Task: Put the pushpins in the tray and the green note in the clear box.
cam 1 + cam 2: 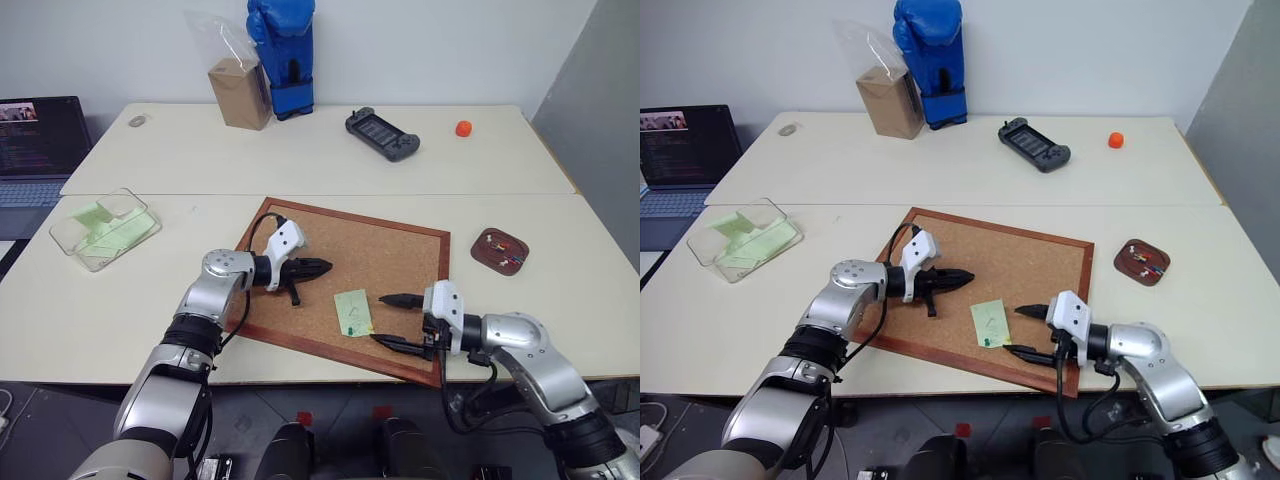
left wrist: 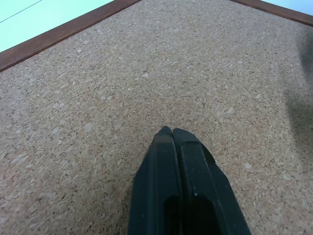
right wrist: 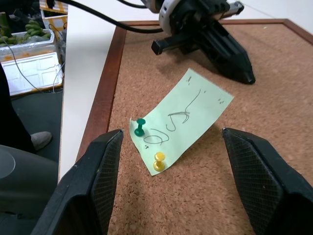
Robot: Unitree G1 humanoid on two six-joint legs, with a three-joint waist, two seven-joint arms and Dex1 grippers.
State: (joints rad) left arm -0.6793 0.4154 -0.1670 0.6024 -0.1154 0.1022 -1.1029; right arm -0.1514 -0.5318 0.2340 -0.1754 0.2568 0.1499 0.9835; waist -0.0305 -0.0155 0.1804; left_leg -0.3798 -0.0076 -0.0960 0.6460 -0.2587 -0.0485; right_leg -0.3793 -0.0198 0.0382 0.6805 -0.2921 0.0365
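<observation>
Green note, head views: green note (image 1: 354, 312) lies flat on the cork board (image 1: 380, 250), near its front edge, pinned at its lower end; it cannot be lifted free until those pins come out.
Right claw, head views: right claw (image 1: 398, 320) spread wide, level, pointing at the note from just beside it; judged lined up to take a pin.
Left claw, head views: left claw (image 1: 312, 268) pressed together, empty, hovering over the board behind the note.
Tray: tray (image 1: 500, 250) on the surface right of the board, pushpins in it already.
Clear box: clear box (image 1: 72, 238) far left on the surface, green slips inside.
Left wrist view: black fingers (image 2: 181, 186) shut tight above bare cork.
Right wrist view: green pushpin (image 3: 140, 127) and yellow pushpin (image 3: 159, 162) stand upright in the note's near end, between the spread fingers (image 3: 98, 181).
</observation>
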